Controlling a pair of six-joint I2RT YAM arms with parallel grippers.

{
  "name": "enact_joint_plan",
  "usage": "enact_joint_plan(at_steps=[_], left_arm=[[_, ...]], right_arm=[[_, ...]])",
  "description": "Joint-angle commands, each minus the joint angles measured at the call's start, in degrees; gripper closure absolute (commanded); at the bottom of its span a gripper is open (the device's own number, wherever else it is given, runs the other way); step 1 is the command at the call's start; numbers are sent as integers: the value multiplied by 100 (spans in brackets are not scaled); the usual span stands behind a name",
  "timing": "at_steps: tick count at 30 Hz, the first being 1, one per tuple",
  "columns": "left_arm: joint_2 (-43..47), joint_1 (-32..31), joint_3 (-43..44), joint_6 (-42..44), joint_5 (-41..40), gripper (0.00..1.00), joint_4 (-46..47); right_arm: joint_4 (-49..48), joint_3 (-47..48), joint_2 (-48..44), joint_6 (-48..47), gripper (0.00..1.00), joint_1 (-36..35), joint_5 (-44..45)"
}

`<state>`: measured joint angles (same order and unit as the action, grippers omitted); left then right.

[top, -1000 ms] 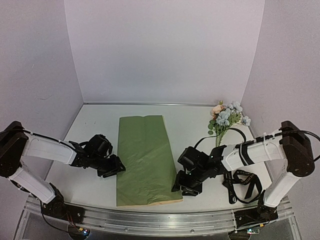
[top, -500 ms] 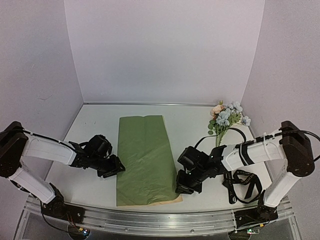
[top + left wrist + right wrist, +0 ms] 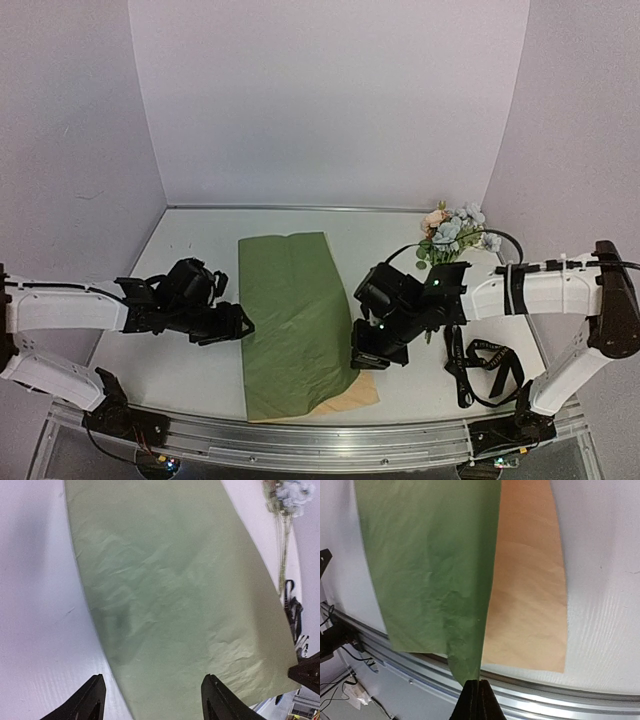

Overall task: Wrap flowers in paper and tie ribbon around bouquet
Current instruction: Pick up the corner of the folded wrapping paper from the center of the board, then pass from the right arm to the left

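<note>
We see the right gripper pinching the paper's near right edge, held raised with a tan layer showing flat beneath it. The left gripper is spread at its left edge. The flowers lie on the surface, far right.

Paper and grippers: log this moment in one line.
right gripper: shut on paper edge, lifted | left gripper: open by paper edge | flowers: unwrapped, far right

Your left arm and right arm wear white shells between black joints. A thin black cable loops off the right one, where two green lights glow. Your fingers are flat, black, tapered blades.
</note>
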<state>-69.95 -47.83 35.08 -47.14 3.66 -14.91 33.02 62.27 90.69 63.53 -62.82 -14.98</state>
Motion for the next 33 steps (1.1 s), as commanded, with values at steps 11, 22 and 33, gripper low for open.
enact_joint_plan(at_steps=[11,22,33], left_arm=[[28,-3481,474,1132,-3381,18,657],[-921,-3908,872,823,-4493,19,646],[-1350,-3614,1046,1402,-4208,71,1555]], right_arm=[[422,2368,947,1724,100,-162,232],[445,2956,1330,2019,100,-315,401],[519,2886,1243,1775,99,-371,544]])
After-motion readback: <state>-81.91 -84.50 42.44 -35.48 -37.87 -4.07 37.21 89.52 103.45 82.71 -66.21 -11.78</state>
